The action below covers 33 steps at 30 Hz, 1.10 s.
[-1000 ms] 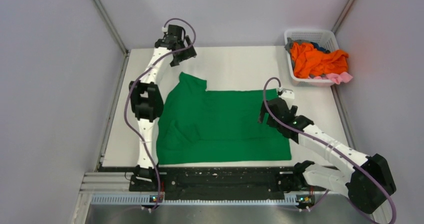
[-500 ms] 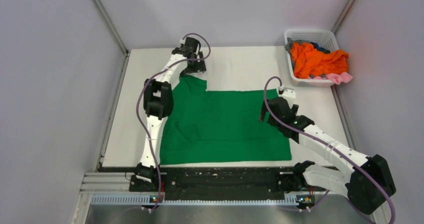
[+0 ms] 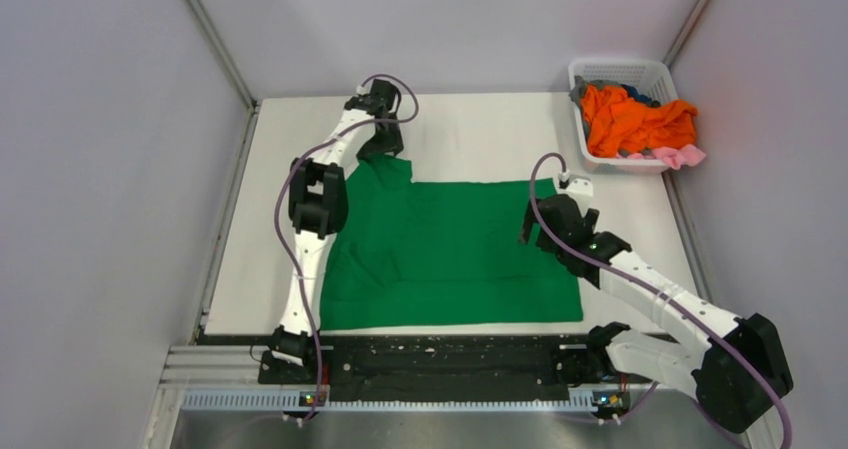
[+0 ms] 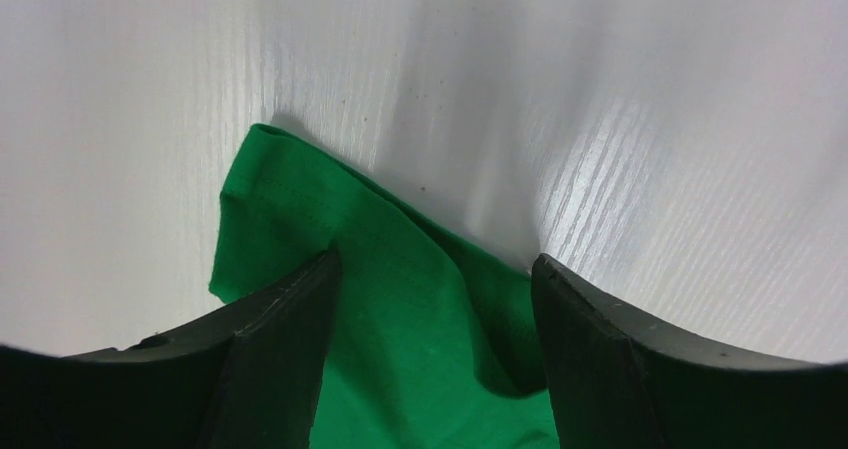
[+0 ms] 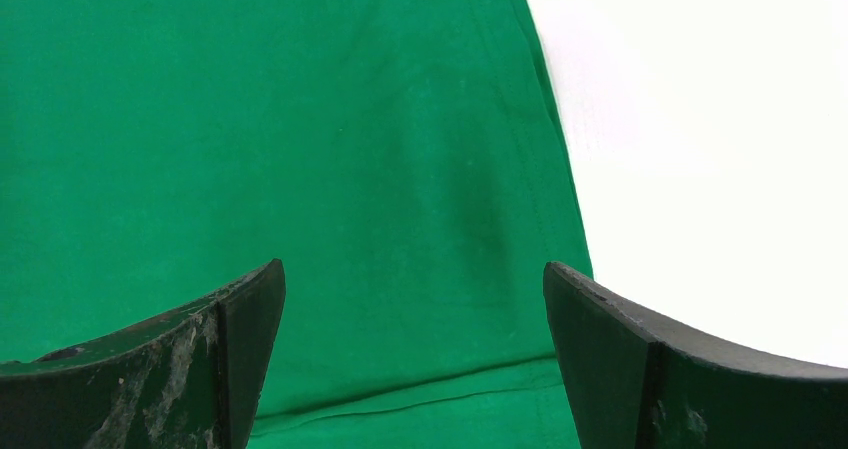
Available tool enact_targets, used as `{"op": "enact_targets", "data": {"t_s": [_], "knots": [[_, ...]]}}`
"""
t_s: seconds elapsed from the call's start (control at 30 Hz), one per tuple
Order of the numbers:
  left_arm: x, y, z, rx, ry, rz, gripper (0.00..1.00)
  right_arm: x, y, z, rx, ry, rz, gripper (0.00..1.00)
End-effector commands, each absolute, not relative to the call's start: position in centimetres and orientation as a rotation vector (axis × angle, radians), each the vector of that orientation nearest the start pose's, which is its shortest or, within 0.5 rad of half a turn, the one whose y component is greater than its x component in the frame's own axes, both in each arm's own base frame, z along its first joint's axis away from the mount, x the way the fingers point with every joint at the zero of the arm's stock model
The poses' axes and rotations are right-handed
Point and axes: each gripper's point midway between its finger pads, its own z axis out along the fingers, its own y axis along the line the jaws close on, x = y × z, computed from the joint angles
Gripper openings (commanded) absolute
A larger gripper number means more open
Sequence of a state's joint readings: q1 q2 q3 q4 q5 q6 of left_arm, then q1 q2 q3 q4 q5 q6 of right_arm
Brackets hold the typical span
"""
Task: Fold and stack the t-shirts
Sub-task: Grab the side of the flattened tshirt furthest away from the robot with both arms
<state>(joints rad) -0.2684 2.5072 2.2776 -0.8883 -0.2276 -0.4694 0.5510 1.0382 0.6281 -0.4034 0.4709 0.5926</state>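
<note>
White basket point(image 3: 604, 70) with orange t-shirt point(image 3: 635, 119) stands at the desk point(image 3: 470, 129) corner; left claw point(image 4: 435, 259) and right claw point(image 5: 412, 265) are open over green t-shirt point(image 3: 450, 249).

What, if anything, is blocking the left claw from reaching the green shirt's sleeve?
Nothing visible. The left claw hangs right at the sleeve corner of the green shirt, its fingers apart on either side of the cloth, with only bare white table beyond it.
</note>
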Motion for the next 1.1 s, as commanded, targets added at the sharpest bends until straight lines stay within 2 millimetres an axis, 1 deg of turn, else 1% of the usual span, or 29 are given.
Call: {"op": "enact_targets", "data": {"t_s": [0.0,0.13,0.23,0.3,0.4,0.47,0.57,0.6,0.7,0.77,0.8,0.83,0.9,0.93,0.97,1.0,1.03,1.07], "knots": [[55.5,-11.7,2.9,-0.37,2.598,0.107,0.74,27.2,8.6,11.1,0.287,2.201,0.016,0.99],[56.4,-10.9,2.9,-0.408,2.573,0.093,0.69,27.4,8.4,11.1,0.299,2.197,0.009,0.99],[56.4,-11.0,2.1,-0.413,2.592,0.06,0.6,27.5,8.3,11.1,0.307,2.2,0.007,0.99],[55.9,-11.6,1.3,-0.409,2.624,0.02,0.57,27.6,8.3,11.0,0.31,2.203,0.002,0.99],[54.7,-12.1,0.1,-0.424,2.675,-0.004,0.53,27.8,8.2,11.1,0.318,2.203,-0.005,0.99],[53.6,-12.0,-0.3,-0.436,2.708,0.009,0.52,28.2,8.2,11.3,0.328,2.197,-0.007,0.99],[52.3,-11.8,-0.7,-0.454,2.731,0.035,0.44,29.3,8.5,11.9,0.354,2.173,0.018,0.99],[51.9,-11.7,-1.0,-0.457,2.74,0.043,0.42,29.9,8.7,12.0,0.369,2.158,0.033,0.99],[51.8,-11.8,-1.3,-0.466,2.747,0.049,0.33,31.9,9.7,12.4,0.391,2.131,0.085,0.99],[51.8,-11.9,-1.7,-0.456,2.759,0.051,0.19,33.5,9.7,12.4,0.395,2.123,0.062,0.99],[51.8,-12.0,-1.8,-0.447,2.763,0.048,0.07,34.5,9.4,12.7,0.402,2.111,0.036,0.99],[51.9,-12.2,-1.7,-0.431,2.765,0.031,0.0,35.5,9.0,12.8,0.416,2.101,0.005,0.99],[52.1,-13.1,-0.9,-0.396,2.755,-0.036,0.0,37.5,8.1,12.4,0.454,2.091,-0.055,0.99],[52.3,-13.3,-0.2,-0.388,2.742,-0.062,0.0,38.6,7.4,11.3,0.465,2.107,-0.103,0.99],[52.4,-13.5,0.6,-0.383,2.722,-0.081,0.0,39.7,7.0,10.9,0.475,2.111,-0.14,0.98],[52.7,-13.5,1.6,-0.381,2.694,-0.091,0.0,40.7,6.3,10.5,0.495,2.11,-0.194,0.97],[52.9,-13.4,2.6,-0.383,2.671,-0.093,0.0,42.2,6.0,10.7,0.506,2.099,-0.23,0.96],[53.0,-13.4,3.9,-0.383,2.646,-0.099,0.0,42.7,5.4,9.8,0.512,2.126,-0.28,0.95]]}}
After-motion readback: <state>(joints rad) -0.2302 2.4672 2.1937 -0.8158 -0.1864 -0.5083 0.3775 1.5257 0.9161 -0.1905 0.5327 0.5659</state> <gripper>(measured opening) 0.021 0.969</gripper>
